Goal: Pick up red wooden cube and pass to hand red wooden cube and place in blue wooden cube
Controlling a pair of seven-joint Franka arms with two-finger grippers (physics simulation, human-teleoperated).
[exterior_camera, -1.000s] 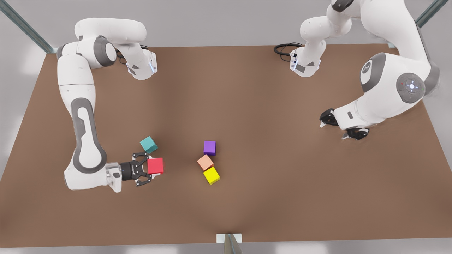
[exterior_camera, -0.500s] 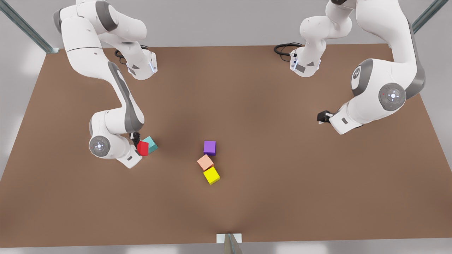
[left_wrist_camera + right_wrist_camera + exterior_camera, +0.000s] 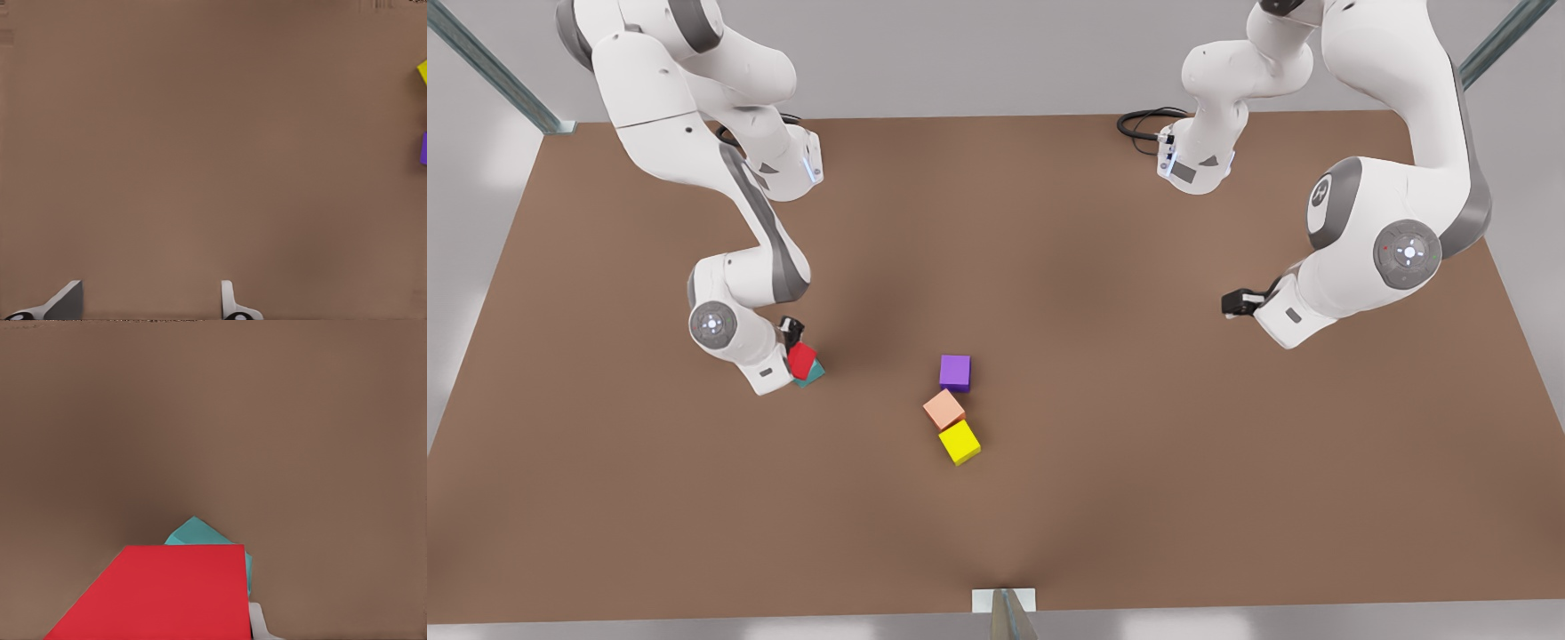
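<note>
— Where's the red cube (image 3: 801, 358)?

— Clamped in the right end effector (image 3: 796, 342), at the front view's left, low over the tabletop (image 3: 1049, 267). Tilted, one corner up. Sits right above the teal cube (image 3: 813, 375) and covers most of it from the front.

— Touching the teal one?

— Cannot tell. In the right wrist view, just a teal corner (image 3: 200, 532) peeking out past the far edge of the red face, with one pale fingertip (image 3: 259, 621) pressed along the red cube's side.

— And the other arm?

— Waiting at the front view's right, well apart from every cube. Left end effector (image 3: 1238, 304) spread wide, holding nothing, hanging above bare tabletop. Both fingertips clear in the left wrist view, far from each other, brown surface between them.

— Anything else around?

— Three more cubes near the middle: purple cube (image 3: 954, 372) farthest back, orange cube (image 3: 943, 409) just in front of it, yellow cube (image 3: 959, 442) nearest, touching the orange one at a corner. All flat on the tabletop, well to the right of the red and teal pair.
</note>
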